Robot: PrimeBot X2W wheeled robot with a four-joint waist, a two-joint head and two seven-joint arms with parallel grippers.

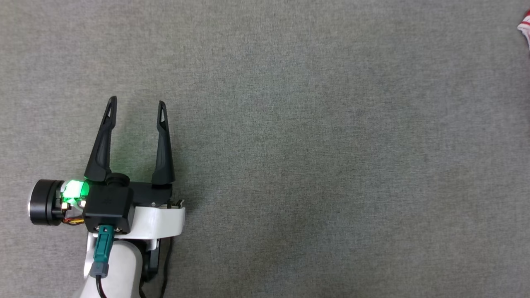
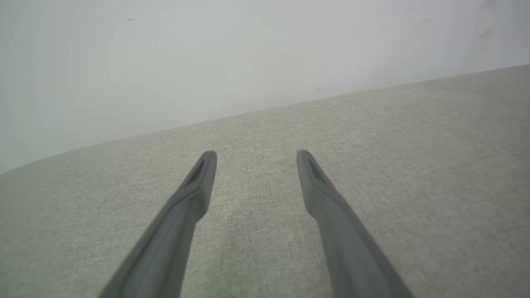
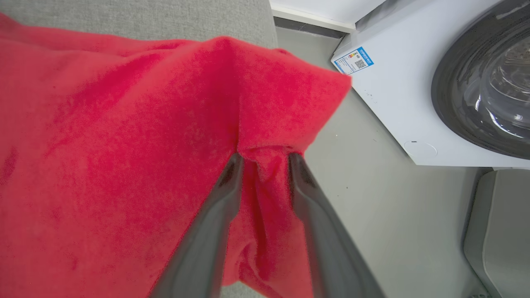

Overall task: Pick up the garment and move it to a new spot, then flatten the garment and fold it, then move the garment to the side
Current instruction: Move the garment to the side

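Grey woven fabric covers the work surface (image 1: 314,145), which is bare across the whole middle of the head view, with a pale wall (image 2: 207,54) behind its far edge in the left wrist view.

The garment (image 3: 103,145), a red jersey-knit T-shirt, is bunched in front of the right wrist camera. In the head view a small piece of it, with red-and-white striped trim (image 1: 525,25), shows at the far right edge. Its long axis cannot be told from the bunched cloth.

A white front-loading washing machine (image 3: 393,103) stands on the grey floor (image 3: 393,215) to the right of the surface.

The right gripper (image 3: 266,157) is opening around a gathered fold of the red cloth between its fingertips. One corner of the shirt reaches out past the surface's edge, over the floor.

The left gripper (image 1: 137,100) sits near and to the left with its fingers spread and nothing between them, low over bare fabric (image 2: 255,153).

Finding: the garment lies well apart from the left gripper, to its far right, with open surface between them. The right arm is at the garment, so the carry to a new spot appears to fall to it. That carry would run leftward onto the bare area. The left arm is judged too distant to assist until then.
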